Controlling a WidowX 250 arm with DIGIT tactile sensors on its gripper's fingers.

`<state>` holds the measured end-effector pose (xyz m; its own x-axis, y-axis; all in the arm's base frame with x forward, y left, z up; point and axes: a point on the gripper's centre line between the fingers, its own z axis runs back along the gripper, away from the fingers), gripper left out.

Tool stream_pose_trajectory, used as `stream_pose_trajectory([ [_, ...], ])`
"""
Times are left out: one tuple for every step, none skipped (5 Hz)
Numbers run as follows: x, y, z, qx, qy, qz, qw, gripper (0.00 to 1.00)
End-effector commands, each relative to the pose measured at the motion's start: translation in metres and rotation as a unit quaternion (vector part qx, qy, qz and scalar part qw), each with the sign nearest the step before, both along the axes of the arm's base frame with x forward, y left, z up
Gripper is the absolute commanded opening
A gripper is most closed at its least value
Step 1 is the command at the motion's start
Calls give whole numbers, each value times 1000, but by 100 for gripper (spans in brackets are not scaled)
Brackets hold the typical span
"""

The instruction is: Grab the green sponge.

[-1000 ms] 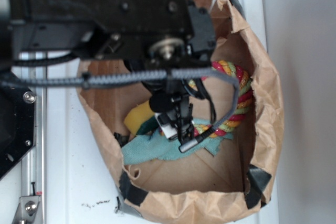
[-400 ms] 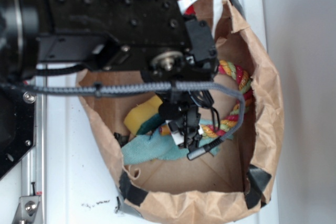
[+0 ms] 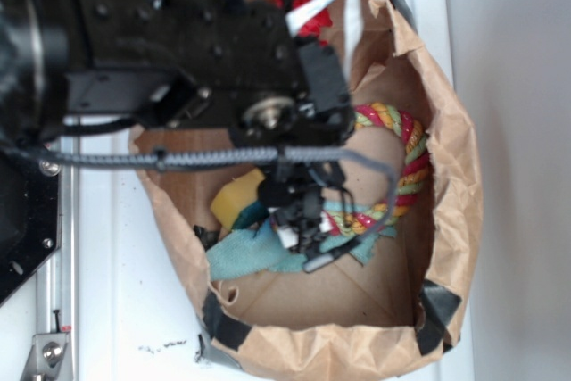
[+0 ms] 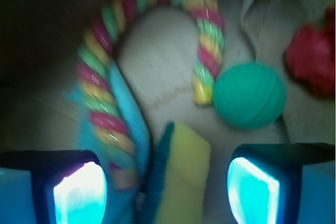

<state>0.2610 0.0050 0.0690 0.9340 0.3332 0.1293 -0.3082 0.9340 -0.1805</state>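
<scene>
— Where's the green sponge (image 4: 181, 174)?
— On edge between my fingers, beside the rope ring (image 4: 113, 124). My end effector (image 4: 168, 190) is spread wide; I should drop straight, then squeeze the flat faces.

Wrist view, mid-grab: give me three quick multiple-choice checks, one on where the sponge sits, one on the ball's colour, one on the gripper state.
1. Where is the green sponge relative to the gripper?
A. Between its two fingertips
B. Outside the left fingertip
C. On top of the ball

2. What colour is the ball?
A. Red
B. Green
C. Yellow

3. How do the jaws stand?
A. Shut on the rope ring
B. Shut on the sponge
C. Open, clear of the sponge on both sides

Answers: 1 A, the yellow foam lies in the gap between the glowing pads. 2 B, it is green beside the rope ring. 3 C, gaps show either side of the sponge.
</scene>
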Motion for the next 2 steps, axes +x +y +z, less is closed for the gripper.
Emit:
stream_pose_trajectory([
  [-5, -15, -16, -3, 11, -36, 999, 100],
  [-6, -18, -21, -2, 10, -44, 999, 100],
])
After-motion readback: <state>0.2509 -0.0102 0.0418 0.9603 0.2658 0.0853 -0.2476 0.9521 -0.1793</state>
